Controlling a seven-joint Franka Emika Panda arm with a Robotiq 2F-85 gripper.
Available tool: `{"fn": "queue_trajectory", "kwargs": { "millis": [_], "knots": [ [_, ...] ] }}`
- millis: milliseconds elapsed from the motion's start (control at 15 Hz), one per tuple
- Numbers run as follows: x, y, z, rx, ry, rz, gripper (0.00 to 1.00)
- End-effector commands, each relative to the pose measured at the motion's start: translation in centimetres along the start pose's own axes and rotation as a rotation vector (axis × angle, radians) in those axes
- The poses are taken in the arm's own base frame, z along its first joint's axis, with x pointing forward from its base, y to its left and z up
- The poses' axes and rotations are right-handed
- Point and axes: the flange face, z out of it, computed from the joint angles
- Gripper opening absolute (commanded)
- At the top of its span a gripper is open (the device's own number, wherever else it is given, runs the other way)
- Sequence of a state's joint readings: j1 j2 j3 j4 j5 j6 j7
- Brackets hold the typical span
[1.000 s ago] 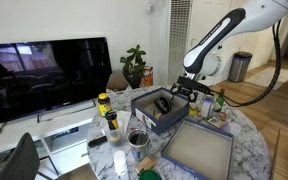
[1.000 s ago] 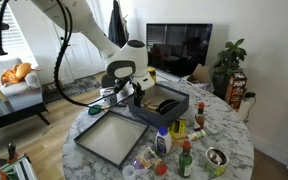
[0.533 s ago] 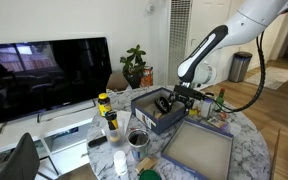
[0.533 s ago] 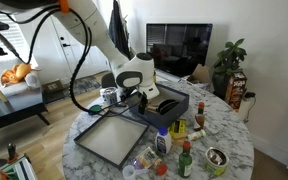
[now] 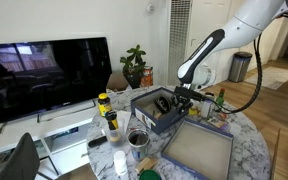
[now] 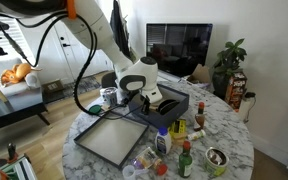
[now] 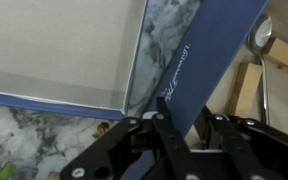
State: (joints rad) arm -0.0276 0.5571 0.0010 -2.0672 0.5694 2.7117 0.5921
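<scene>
Found, in an exterior view, a dark television [image 5: 46, 72] far out at 9 o'clock from the blue box [image 5: 160, 110]. Noted two yellow-capped bottles [image 5: 105, 108] next, between screen and box, and a metal tin [image 5: 137, 138] near the box at its 7 o'clock. Spotted a potted plant [image 5: 134, 66] behind, at about 11 o'clock of the box. Placed the box itself open-topped on the marble table [image 5: 246, 140], near the middle. Caught the gripper [image 5: 182, 96] at the box's 3 o'clock wall, low and right against the rim. Saw a shallow tray [image 5: 198, 152] just beside the box at its 5 o'clock, flat on the table. Made out a grey bin [image 5: 240, 66] far back at 2 o'clock. In the wrist view, found the tray's pale floor [image 7: 54, 40] filling 10 o'clock, marble at 8 o'clock, and the box's blue wall [image 7: 199, 60] slanting from 1 o'clock down into the gap between the fingers [image 7: 144, 140]. Had the jaws standing astride that wall, part-way apart; could not tell whether pressed on it or merely around it.
</scene>
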Motion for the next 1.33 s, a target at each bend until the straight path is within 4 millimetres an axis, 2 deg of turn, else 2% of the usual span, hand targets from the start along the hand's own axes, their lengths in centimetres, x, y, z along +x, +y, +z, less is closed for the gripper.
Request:
{"fn": "queue_trajectory", "kwargs": {
  "millis": [0,333,800,1267],
  "knots": [
    [0.6,0.6,-0.9,0.04,-0.016,0.009,0.01],
    [0.6,1.2,-2.8,0.083,-0.008,0.009,0.0],
    [-1.3,2.6,-6.1,0.182,-0.02,0.008,0.01],
    [-5.1,6.9,-10.6,0.319,-0.024,0.03,0.01]
  ]
}}
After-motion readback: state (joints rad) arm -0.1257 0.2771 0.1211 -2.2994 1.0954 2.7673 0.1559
